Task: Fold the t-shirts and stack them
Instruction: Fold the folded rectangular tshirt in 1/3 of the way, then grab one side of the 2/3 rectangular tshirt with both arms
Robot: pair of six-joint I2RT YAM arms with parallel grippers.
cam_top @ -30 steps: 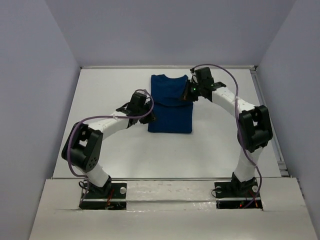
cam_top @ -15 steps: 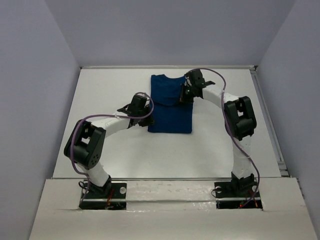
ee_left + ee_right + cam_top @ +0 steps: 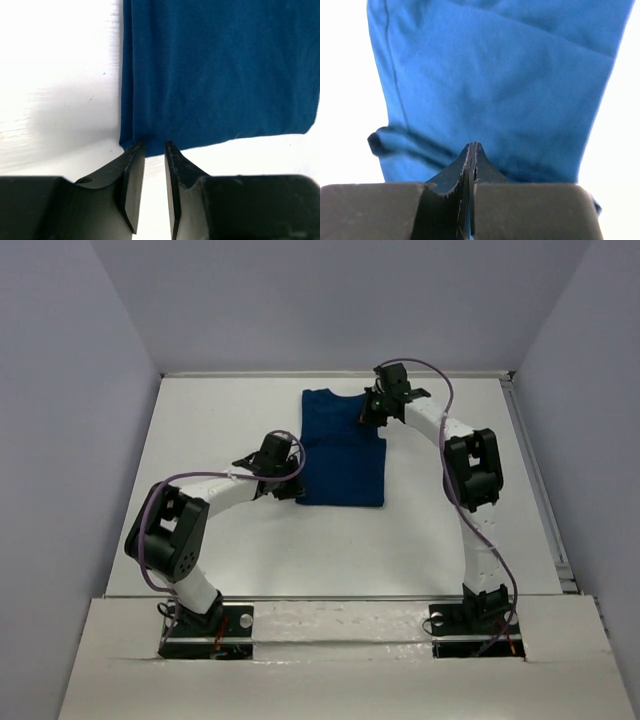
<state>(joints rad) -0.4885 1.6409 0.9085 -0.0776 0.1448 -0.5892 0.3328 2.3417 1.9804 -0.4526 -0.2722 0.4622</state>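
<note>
The dark navy t-shirt [image 3: 342, 455] lies folded into a long strip in the middle of the table, with no print showing. My left gripper [image 3: 290, 485] sits low at the strip's near left corner. In the left wrist view the shirt [image 3: 220, 75] fills the upper part and the gripper [image 3: 154, 145] has a narrow gap between its jaws, tips at the cloth's edge. My right gripper [image 3: 372, 412] is over the strip's far right part. In the right wrist view this gripper [image 3: 472, 145] is shut, jaws pressed together, with the shirt [image 3: 495, 75] just beyond the tips.
The white table [image 3: 220, 410] is walled by grey panels on the left, back and right. A raised rail [image 3: 535, 470] runs along the table's right edge. Both arm bases stand at the near edge.
My right gripper has moved toward the back over the shirt's far end, and its elbow has swung inward. The left gripper has shifted slightly toward the near left corner.
</note>
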